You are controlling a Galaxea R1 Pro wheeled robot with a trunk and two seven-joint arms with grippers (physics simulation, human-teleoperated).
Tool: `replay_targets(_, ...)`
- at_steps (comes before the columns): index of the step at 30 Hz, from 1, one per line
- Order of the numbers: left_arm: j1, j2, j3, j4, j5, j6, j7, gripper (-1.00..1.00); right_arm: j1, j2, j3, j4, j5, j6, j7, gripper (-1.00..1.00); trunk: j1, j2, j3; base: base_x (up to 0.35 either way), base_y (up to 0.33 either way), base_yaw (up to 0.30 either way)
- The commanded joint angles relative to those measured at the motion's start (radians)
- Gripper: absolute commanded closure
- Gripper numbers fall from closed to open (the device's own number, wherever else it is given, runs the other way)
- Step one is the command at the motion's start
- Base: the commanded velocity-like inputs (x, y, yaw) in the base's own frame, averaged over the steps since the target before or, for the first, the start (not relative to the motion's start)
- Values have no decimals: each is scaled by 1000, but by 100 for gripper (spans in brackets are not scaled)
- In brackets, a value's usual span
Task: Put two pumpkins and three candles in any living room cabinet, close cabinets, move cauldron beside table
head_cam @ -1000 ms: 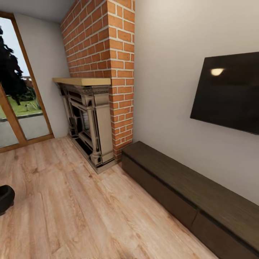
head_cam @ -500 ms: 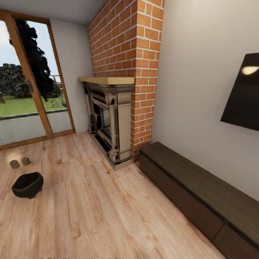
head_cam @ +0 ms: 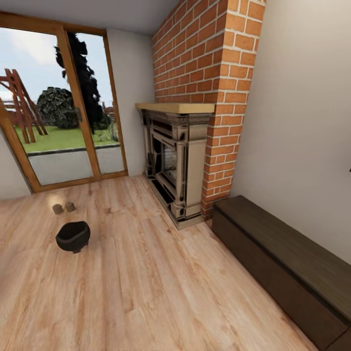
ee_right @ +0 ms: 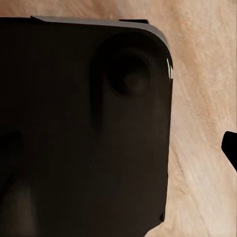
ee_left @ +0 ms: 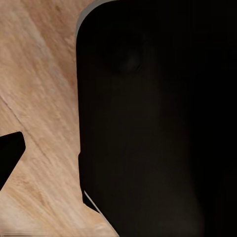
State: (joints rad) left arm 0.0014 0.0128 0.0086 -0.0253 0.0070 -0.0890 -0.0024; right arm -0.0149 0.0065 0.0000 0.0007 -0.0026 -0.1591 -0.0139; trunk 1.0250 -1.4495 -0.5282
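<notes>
Head view: the cauldron sat on the plank floor, well out from the fireplace, nearer the glass door. Two candles, short brownish stubs side by side, stood on the floor just beyond the cauldron, toward the door. The cabinet, long, low, dark wood, ran along the wall w/ its far end just beside the brick base; fronts looked shut. No table to be seen.

Handling, judged: cauldron prob. heavy and rigid, with smooth sides, so take it by the rim. Candles light, stiff, maybe waxy-slick; pinch across the middle of the body.

Left wrist view: a big dark robot part close up, floor boards beside it, a dark tip at the frame edge. Couldn't tell if the left gripper was open or closed.

Right wrist view: same, dark housing over floor boards; right gripper state unclear too. These gave floor close-ups w/o any task items; the head view alone gave room layout.
</notes>
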Motion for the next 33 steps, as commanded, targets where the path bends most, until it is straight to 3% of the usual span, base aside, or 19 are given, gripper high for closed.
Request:
replay_targets(1,0,0,1,-1,1,-2,0,-100,0,1,0,0,0,-4,-1,-100,0,0,-1,0,152,291)
replay_targets(33,0,5,2,-1,2,-3,0,-100,0,-2,-3,-2,-1,-4,-1,-100,0,0,-18,-120,191,286)
